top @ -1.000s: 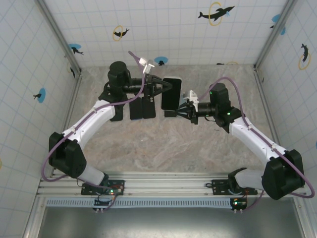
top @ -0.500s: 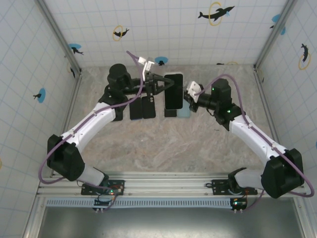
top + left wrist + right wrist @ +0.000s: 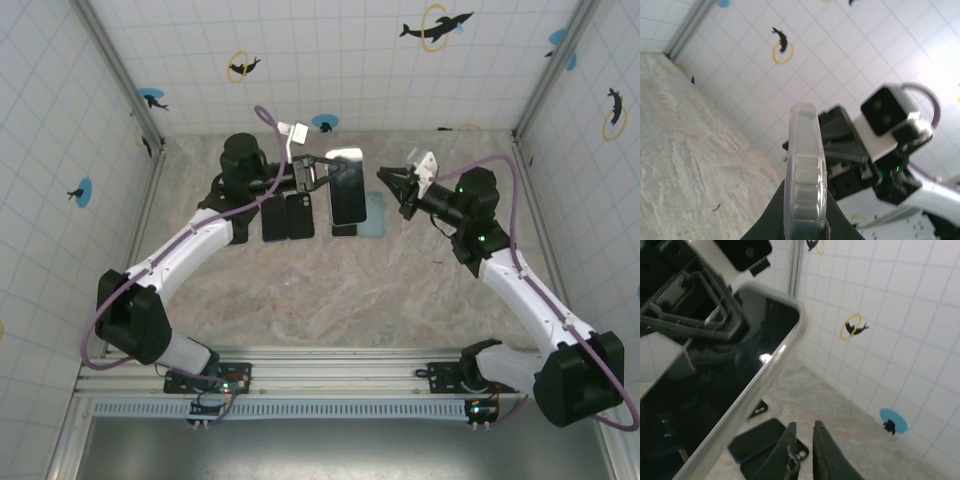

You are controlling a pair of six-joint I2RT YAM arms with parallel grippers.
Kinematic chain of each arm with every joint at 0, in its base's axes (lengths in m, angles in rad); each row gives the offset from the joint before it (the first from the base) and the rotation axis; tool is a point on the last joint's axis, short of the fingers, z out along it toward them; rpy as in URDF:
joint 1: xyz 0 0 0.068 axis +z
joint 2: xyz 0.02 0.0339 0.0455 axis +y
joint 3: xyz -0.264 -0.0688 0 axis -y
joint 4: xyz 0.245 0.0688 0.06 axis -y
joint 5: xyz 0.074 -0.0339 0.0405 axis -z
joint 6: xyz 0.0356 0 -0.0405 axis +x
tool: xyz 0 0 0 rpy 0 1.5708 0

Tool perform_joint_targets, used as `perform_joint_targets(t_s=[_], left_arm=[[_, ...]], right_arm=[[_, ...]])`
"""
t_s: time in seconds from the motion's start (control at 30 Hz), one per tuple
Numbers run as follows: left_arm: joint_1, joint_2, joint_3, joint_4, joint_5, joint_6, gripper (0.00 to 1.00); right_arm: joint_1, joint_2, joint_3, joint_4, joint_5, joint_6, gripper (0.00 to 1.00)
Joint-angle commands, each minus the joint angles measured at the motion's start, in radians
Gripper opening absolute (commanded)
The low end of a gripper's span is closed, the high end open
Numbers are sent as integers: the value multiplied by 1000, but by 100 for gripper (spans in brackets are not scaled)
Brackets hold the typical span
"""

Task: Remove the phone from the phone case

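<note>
My left gripper (image 3: 322,175) clenches the clear-cased phone (image 3: 348,187) aloft; my right gripper (image 3: 391,186), jaws nearly closed, grasps nothing. No readable writing.

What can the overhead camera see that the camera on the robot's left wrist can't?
Overhead alone: both whole arms, the dark phones lying flat on the table, and the pale blue case beside them. Left wrist alone: the clear, ridged edge of the phone case seen end-on. Both: the left gripper clamped on that cased phone, and the right gripper nearby.
</note>
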Motion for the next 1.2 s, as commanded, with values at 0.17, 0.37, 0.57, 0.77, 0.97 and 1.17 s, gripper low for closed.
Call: perform_joint_targets(t_s=[0.17, 0.37, 0.57, 0.77, 0.97, 1.17], left_arm=[[8, -15, -59, 262, -184, -411, 0], [5, -14, -81, 313, -215, -486, 0], [-1, -7, -85, 322, -231, -500, 0], [-3, 3, -85, 316, -228, -497, 0], [-3, 5, -94, 338, -245, -518, 0], [-14, 5, -124, 399, -287, -578, 0]], right_arm=[[-1, -70, -185, 280, 65, 726, 36], [25, -51, -194, 329, 86, 886, 36], [51, -30, -200, 365, 77, 958, 34], [67, -21, -199, 383, 53, 973, 33], [83, 2, -198, 389, 37, 980, 31], [112, 24, -199, 371, 25, 988, 30]])
